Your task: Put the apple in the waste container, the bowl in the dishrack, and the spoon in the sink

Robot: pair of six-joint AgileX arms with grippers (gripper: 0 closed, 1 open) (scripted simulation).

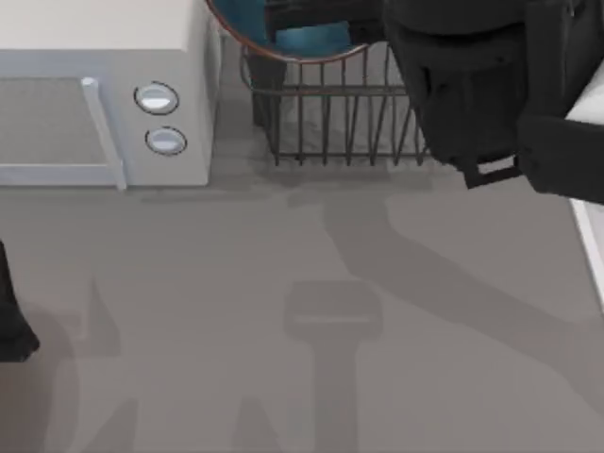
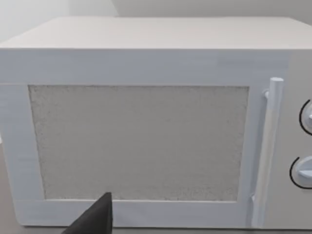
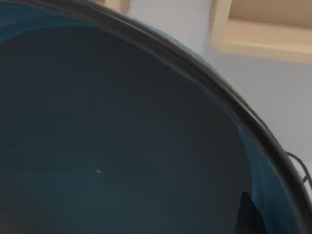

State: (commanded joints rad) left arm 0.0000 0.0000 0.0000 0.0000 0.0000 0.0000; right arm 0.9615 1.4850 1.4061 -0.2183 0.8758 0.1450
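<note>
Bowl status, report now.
Right pincer over the dishrack, fingers hidden. Bowl at the rack's top, beside the microwave. Left arm parked at table's left edge.

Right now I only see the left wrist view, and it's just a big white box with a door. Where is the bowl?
Observer: In the top view the bowl is over the far end of the dishrack, right of your white box, the microwave.
Operator: What colour is it inside?
Observer: The right wrist view, very close to it, shows a glossy blue-teal inside.
Operator: Which arm is near it?
Observer: The right gripper reaches over the bowl; the left arm sits at the table's left edge.
</note>
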